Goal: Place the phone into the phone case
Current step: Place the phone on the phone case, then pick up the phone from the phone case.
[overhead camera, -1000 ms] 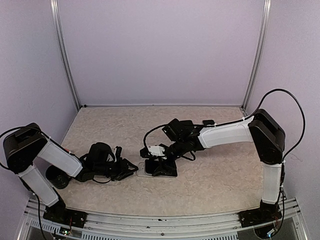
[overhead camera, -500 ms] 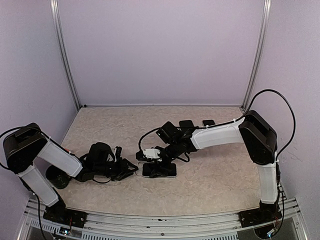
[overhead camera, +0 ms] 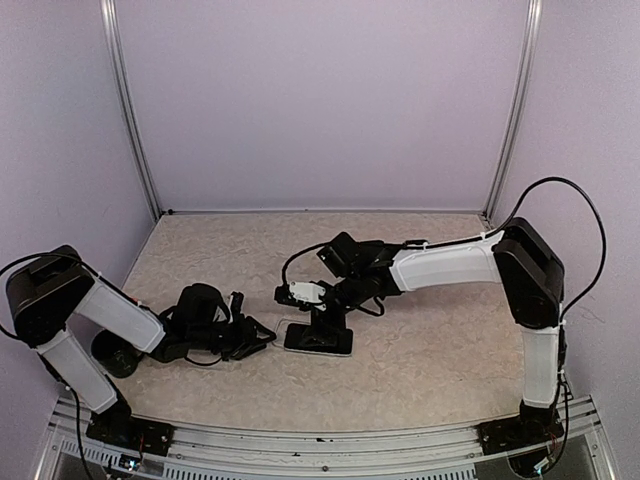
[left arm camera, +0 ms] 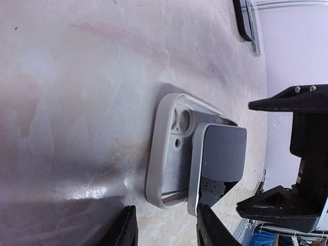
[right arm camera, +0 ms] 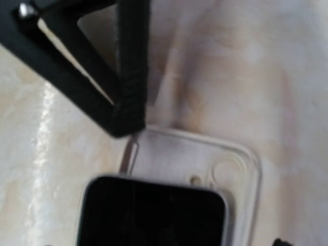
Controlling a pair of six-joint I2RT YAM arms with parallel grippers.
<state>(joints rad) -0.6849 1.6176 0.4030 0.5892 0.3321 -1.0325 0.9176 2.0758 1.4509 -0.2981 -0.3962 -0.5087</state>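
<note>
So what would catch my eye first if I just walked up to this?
Probably the dark phone lying askew on a pale phone case near the middle of the table, the case's camera-hole end left uncovered. Right above it hangs the right gripper, jaws open, at the end of a long white arm. The left gripper rests low on the table just to the case's left.

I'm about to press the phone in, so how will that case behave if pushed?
The case looks thin-walled and translucent, so it is probably light and a bit flexible. It lies loose on the glossy table, so it would likely slide unless braced. The phone rests partly over one long side; pressing there may rock it.
</note>
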